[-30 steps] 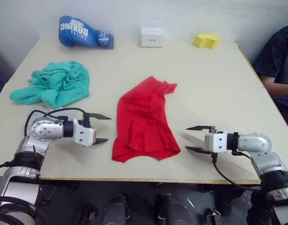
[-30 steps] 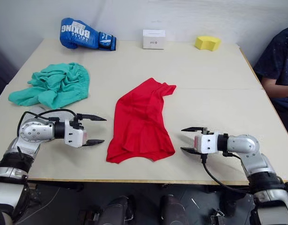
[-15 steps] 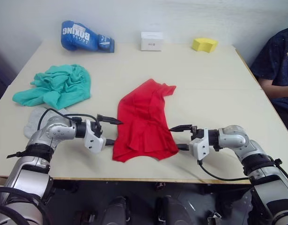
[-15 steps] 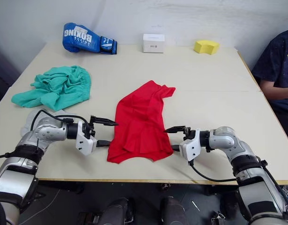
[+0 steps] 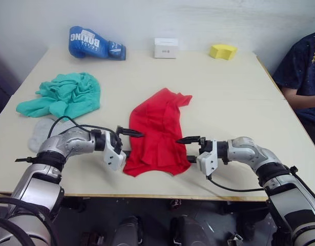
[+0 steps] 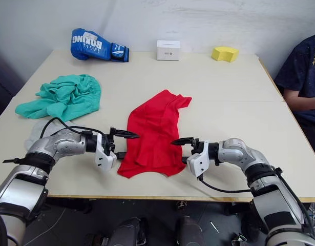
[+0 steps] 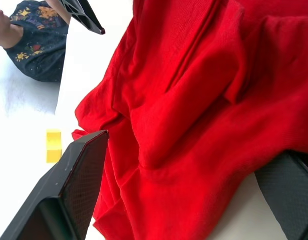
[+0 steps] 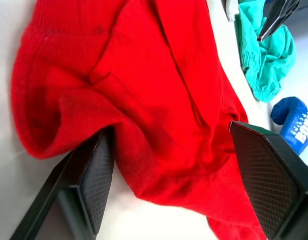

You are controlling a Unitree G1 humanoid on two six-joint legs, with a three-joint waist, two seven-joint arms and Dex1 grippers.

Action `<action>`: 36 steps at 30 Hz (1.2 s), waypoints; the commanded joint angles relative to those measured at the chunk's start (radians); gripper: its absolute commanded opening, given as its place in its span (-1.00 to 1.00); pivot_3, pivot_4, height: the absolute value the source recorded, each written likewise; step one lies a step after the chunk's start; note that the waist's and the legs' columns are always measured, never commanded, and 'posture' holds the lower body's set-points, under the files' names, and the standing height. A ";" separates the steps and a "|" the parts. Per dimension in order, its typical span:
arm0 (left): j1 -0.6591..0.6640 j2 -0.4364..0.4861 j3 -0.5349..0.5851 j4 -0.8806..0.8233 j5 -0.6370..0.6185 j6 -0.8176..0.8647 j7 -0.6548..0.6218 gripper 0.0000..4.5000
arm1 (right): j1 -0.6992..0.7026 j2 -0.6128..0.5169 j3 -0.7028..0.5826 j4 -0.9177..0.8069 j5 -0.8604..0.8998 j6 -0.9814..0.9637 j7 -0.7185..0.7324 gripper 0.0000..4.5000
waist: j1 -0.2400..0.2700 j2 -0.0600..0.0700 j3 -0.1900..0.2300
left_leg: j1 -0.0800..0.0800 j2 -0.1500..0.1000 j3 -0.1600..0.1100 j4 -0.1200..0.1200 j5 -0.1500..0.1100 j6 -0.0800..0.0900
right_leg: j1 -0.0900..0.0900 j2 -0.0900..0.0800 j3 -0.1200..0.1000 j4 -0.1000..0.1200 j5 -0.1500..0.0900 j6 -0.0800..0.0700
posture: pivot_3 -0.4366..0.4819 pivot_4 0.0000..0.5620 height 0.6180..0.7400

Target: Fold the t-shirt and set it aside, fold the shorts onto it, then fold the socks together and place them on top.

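Observation:
The red t-shirt [image 5: 158,128] lies crumpled and lengthwise in the middle of the table. My left gripper [image 5: 129,143] is open at the shirt's lower left edge, with the cloth between its fingers [image 7: 83,175]. My right gripper [image 5: 184,149] is open at the lower right edge, and its fingers [image 8: 96,175] straddle a bunched fold. The teal shorts [image 5: 62,95] sit in a heap at the left. The light grey socks [image 5: 39,136] lie just in front of the shorts, partly hidden behind my left arm.
Along the far edge of the beige table [image 5: 234,102] lie a blue boxing glove [image 5: 94,42], a small white box [image 5: 165,47] and a yellow sponge [image 5: 222,51]. A person in a dark shirt [image 5: 303,66] sits at the table's right side.
Both grippers have moved inward from the table's sides to the t-shirt's lower edges, and both stay open. The t-shirt's lower right edge has moved slightly inward. The camera has shifted slightly.

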 commanded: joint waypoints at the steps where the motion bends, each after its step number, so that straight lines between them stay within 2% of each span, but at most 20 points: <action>1: 0.008 -0.017 -0.048 0.023 0.034 0.013 0.014 0.60 | 0.011 0.020 0.063 0.006 -0.032 0.027 0.023 0.50 | 0.000 0.000 0.000 | 0.000 0.000 0.000 0.000 0.000 0.000 | 0.000 0.000 0.000 0.000 0.000 0.000 | -0.05 -0.47 1.00; 3: 0.007 -0.017 -0.057 0.032 0.021 0.016 0.014 0.30 | 0.010 0.022 0.075 0.002 -0.017 0.032 0.036 0.29 | 0.000 0.000 0.000 | 0.000 0.000 0.000 0.000 0.000 0.000 | 0.000 0.000 0.000 0.000 0.000 0.000 | -0.05 -0.47 1.00; 11: 0.009 -0.016 -0.048 0.030 -0.027 0.065 0.029 -0.88 | 0.023 0.022 0.090 -0.031 0.024 0.069 0.047 -1.00 | -0.002 0.001 0.001 | -0.002 0.000 0.000 -0.002 0.001 0.001 | -0.002 0.000 0.000 -0.001 0.000 0.000 | -0.05 -0.47 1.00; 12: 0.013 -0.016 -0.045 0.027 -0.036 0.068 0.027 -0.99 | 0.029 0.017 0.090 -0.042 0.032 0.074 0.050 -1.00 | -0.001 0.001 0.001 | -0.002 0.000 0.001 -0.003 0.001 0.001 | -0.002 0.000 0.000 -0.001 0.000 0.000 | -0.05 -0.47 1.00; 19: 0.065 0.004 -0.059 0.002 -0.144 0.032 -0.044 -0.99 | 0.106 -0.039 0.078 -0.164 0.148 0.162 0.130 -1.00 | 0.000 0.001 0.001 | -0.002 0.000 0.000 -0.005 0.001 0.000 | -0.003 0.000 -0.001 -0.004 0.000 0.000 | -0.05 -0.47 1.00; 22: 0.099 0.030 -0.067 -0.024 -0.259 0.057 -0.143 -0.99 | 0.171 -0.084 0.069 -0.306 0.291 0.295 0.234 -1.00 | 0.000 0.001 0.001 | -0.005 0.000 0.001 -0.006 0.003 0.005 | -0.005 0.000 -0.001 -0.006 -0.001 0.000 | -0.05 -0.47 1.00; 25: 0.153 0.063 -0.063 -0.096 -0.388 0.143 -0.265 -0.99 | 0.268 -0.151 0.062 -0.500 0.510 0.503 0.391 -1.00 | -0.002 0.003 0.002 | -0.007 0.000 0.001 -0.006 0.002 0.005 | -0.006 0.000 -0.002 -0.007 -0.001 0.000 | -0.05 -0.47 1.00; 31: 0.304 0.139 -0.056 -0.428 -0.677 0.329 -0.470 -0.99 | 0.454 -0.338 -0.002 -0.913 0.799 0.961 0.566 -1.00 | -0.002 0.007 0.004 | -0.009 0.001 0.001 -0.007 0.001 0.006 | -0.010 0.000 -0.001 -0.009 -0.001 0.000 | -0.05 -0.47 1.00; 36: 0.447 0.209 -0.031 -0.715 -0.833 0.578 -0.608 -0.99 | 0.610 -0.458 -0.072 -1.176 0.911 1.235 0.569 -1.00 | 0.004 0.008 0.005 | -0.018 0.001 -0.004 -0.004 0.001 0.006 | -0.016 0.000 -0.004 -0.009 -0.001 -0.001 | -0.05 -0.47 1.00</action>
